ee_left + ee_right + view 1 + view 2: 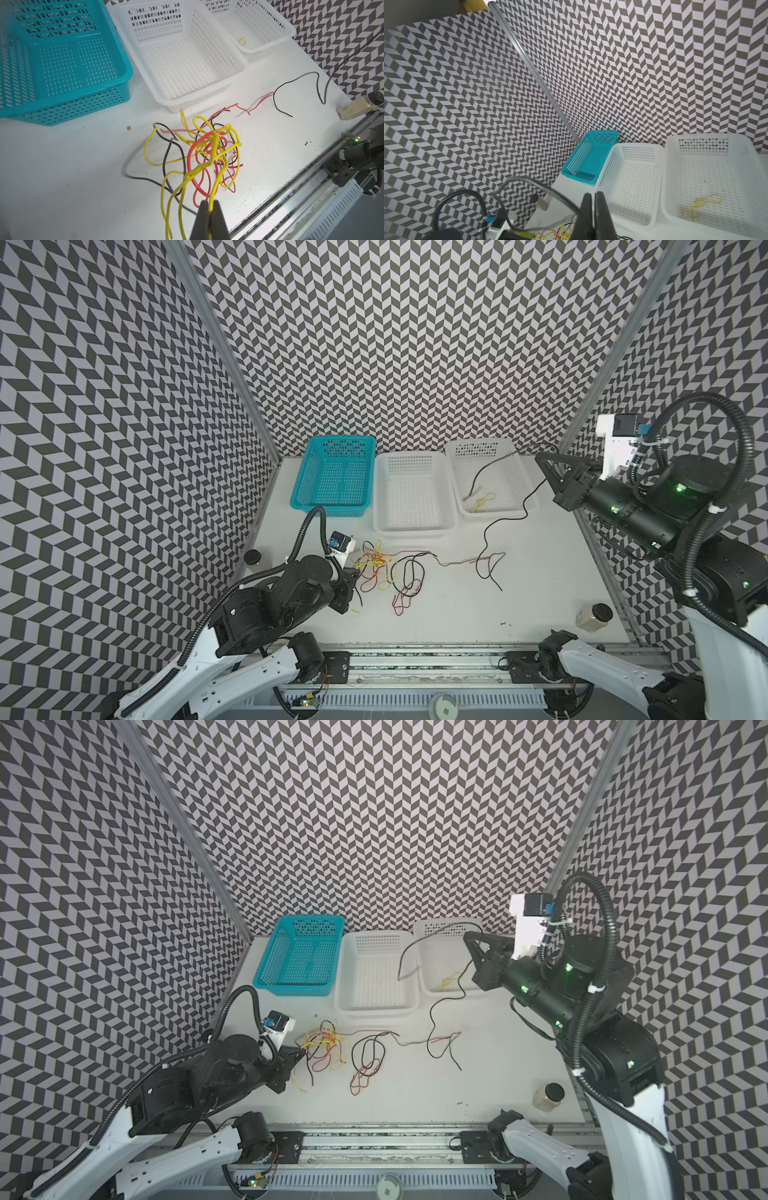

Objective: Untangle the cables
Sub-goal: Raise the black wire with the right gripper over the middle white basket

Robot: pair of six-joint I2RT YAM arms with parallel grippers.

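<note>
The cables lie as a tangle (386,572) of thin yellow, red and black wires on the white table, left of centre. My left gripper (353,572) sits low at the tangle's left edge. In the left wrist view it (209,204) is shut on a yellow cable (214,166), which rises from the heap. My right gripper (539,456) is raised at the back right, shut on a long black cable (486,531). That cable trails down to the table and crosses a red cable (457,562). In the right wrist view the black cable (529,182) loops out from the shut right gripper (592,195).
Three baskets stand in a row at the back: a teal basket (301,485), a white middle basket (411,531), and a white right basket (490,514) holding a small yellow cable (484,502). Small jars stand at the left edge (252,558) and front right (596,616).
</note>
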